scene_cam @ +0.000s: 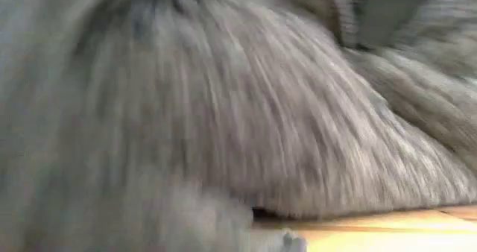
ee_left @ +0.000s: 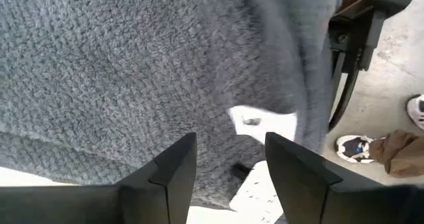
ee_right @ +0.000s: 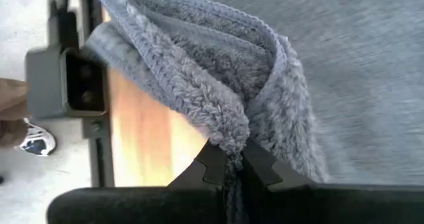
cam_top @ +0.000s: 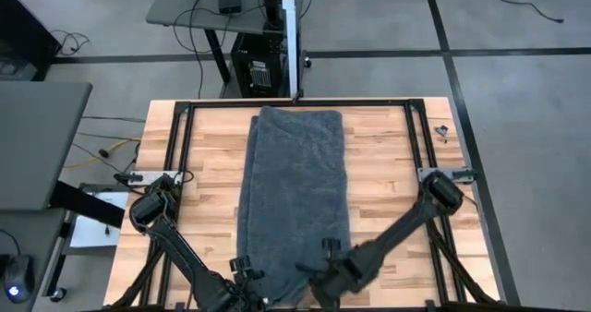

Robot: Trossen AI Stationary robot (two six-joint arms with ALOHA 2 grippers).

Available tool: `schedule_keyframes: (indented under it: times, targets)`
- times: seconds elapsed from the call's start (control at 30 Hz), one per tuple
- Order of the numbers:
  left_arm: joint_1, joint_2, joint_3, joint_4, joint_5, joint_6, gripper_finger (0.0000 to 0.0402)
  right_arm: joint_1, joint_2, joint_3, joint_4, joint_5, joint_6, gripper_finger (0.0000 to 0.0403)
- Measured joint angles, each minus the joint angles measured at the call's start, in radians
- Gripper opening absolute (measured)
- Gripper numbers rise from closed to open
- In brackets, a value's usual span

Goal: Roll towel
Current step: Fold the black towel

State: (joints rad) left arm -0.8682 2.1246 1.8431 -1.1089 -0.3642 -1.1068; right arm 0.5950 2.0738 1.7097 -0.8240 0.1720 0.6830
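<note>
- The large dark grey terry-cloth towel [cam_top: 295, 197] lies lengthwise down the middle of the light wooden slatted table [cam_top: 388, 178]. It reaches from the far edge of the table to the near edge, where both grippers work.
- In the low view, grey pile fills almost the whole frame. This suggests that the near end is bunched or lifted close to that camera.
- A small white tag [ee_left: 264, 126] shows at the towel edge in the left wrist view.
- Handling judgement: the cloth is soft, limp and light, and it does not hold a shape unaided. The thick pile offers good friction, so slippage is unlikely. The two near corners or the near hem are the sensible holding points, so that the roll starts evenly across the width.
- The right gripper [ee_right: 228, 164] sits at the near end of the towel, right of centre. Its jaws are closed on a gathered fold of the hem, and cloth bulges above the fingertips.
- The right arm runs diagonally from its base at the right side of the table to the near edge.
- The left gripper [ee_left: 228, 168] sits at the near end, left of centre. Its jaws stand apart, with the towel edge and tag beyond them. No cloth appears clamped between them.
- A person's shoe [ee_left: 354, 148] shows on the floor beyond the table.
</note>
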Motion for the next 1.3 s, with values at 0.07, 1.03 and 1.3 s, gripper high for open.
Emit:
schedule_keyframes:
  times: [0.07,1.03,1.3]
  targets:
    - [-0.003,0.0,0.0,-0.002,0.0,-0.014,0.0162,-0.04,-0.009,0.0,-0.034,-0.052,-0.002,0.0002]
    - [0.071,0.012,0.0,0.312,-0.332,-0.661,0.0162,-0.275,-0.033,0.001,-0.089,-0.284,-0.161,0.0]
    - [0.123,0.037,-0.001,0.313,-0.276,-0.665,0.0162,-0.275,-0.033,0.002,-0.11,-0.282,-0.16,0.0]
